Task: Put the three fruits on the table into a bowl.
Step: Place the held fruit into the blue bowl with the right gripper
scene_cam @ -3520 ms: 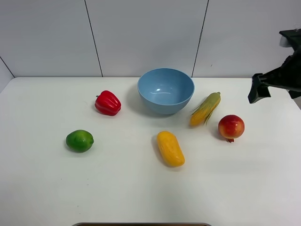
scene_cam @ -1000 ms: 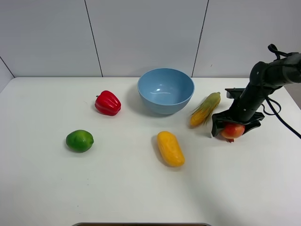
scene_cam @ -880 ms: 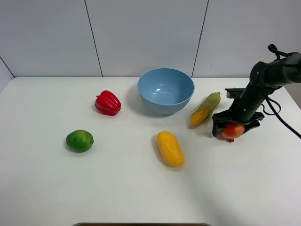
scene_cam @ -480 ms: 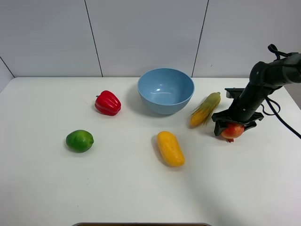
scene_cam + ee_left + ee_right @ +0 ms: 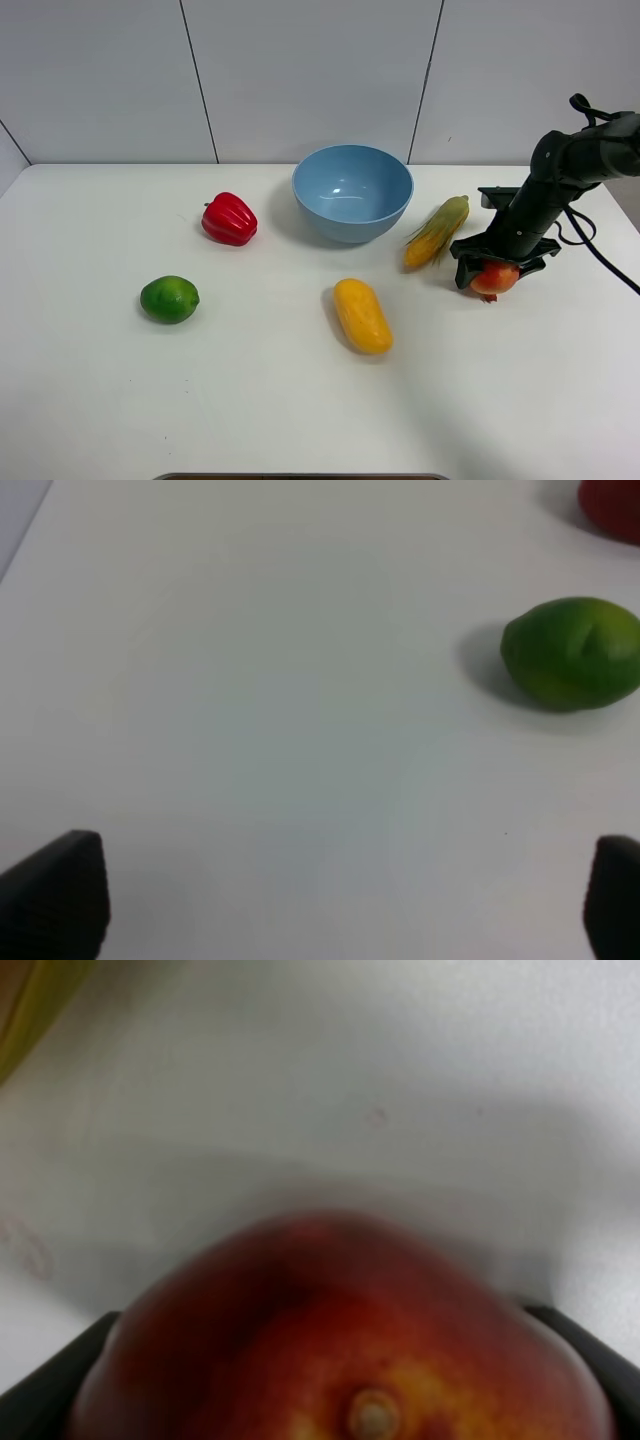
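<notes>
The red-yellow pomegranate [image 5: 493, 278] rests on the white table [image 5: 250, 400] at the right, and my right gripper [image 5: 493, 268] comes down over it, shut on its sides. In the right wrist view the pomegranate [image 5: 340, 1330] fills the space between the dark fingers [image 5: 60, 1380]. The yellow-orange mango [image 5: 362, 315] lies in front of the light-blue bowl [image 5: 350, 225], which holds nothing. The green lime [image 5: 169, 299] sits at the left. My left gripper [image 5: 340, 900] is open above bare table, with the lime [image 5: 573, 653] apart from it; that arm is out of the high view.
A red bell pepper [image 5: 229, 219] stands left of the bowl. A corn cob [image 5: 437, 231] lies between the bowl and the pomegranate, close to my right gripper. The table's right edge runs just beyond the right arm.
My right gripper came down over the pomegranate and its fingers closed in on the fruit. The other fruits, the bowl and the left gripper have not moved.
</notes>
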Tool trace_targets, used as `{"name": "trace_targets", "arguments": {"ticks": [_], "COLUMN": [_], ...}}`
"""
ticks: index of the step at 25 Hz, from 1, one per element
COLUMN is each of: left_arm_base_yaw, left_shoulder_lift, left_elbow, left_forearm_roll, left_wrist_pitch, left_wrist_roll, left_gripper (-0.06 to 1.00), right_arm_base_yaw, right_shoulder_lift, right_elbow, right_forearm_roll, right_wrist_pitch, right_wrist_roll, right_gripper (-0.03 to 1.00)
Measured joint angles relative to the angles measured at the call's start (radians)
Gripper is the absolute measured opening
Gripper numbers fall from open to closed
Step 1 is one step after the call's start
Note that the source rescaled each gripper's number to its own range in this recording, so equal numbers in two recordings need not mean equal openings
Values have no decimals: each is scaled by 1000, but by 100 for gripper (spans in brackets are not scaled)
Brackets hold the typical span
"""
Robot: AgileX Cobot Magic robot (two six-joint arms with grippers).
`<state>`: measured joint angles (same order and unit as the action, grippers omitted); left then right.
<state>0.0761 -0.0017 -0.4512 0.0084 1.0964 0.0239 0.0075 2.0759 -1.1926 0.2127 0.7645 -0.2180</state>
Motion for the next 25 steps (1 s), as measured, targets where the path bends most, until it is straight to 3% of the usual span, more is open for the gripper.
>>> {"name": "trace_targets", "arguments": {"ticks": [8, 19, 25], "left_arm_base_yaw": [0, 0, 0], "left_shoulder_lift": [0, 0, 0], "left_elbow": [0, 0, 0], "left_forearm_roll": [0, 0, 0], "left_wrist_pitch": [0, 0, 0], "left_wrist_roll": [1, 0, 0], "left_gripper": [79, 79, 79], "right_arm_base_yaw": [0, 0, 0], "right_shoulder_lift": [-27, -254, -344], "right_elbow": [1, 1, -31], "right_forearm_roll": [2, 7, 91], "right_wrist_pitch": [6, 102, 140], "right_wrist_roll": [0, 0, 0], "right_gripper": [34, 34, 34]}}
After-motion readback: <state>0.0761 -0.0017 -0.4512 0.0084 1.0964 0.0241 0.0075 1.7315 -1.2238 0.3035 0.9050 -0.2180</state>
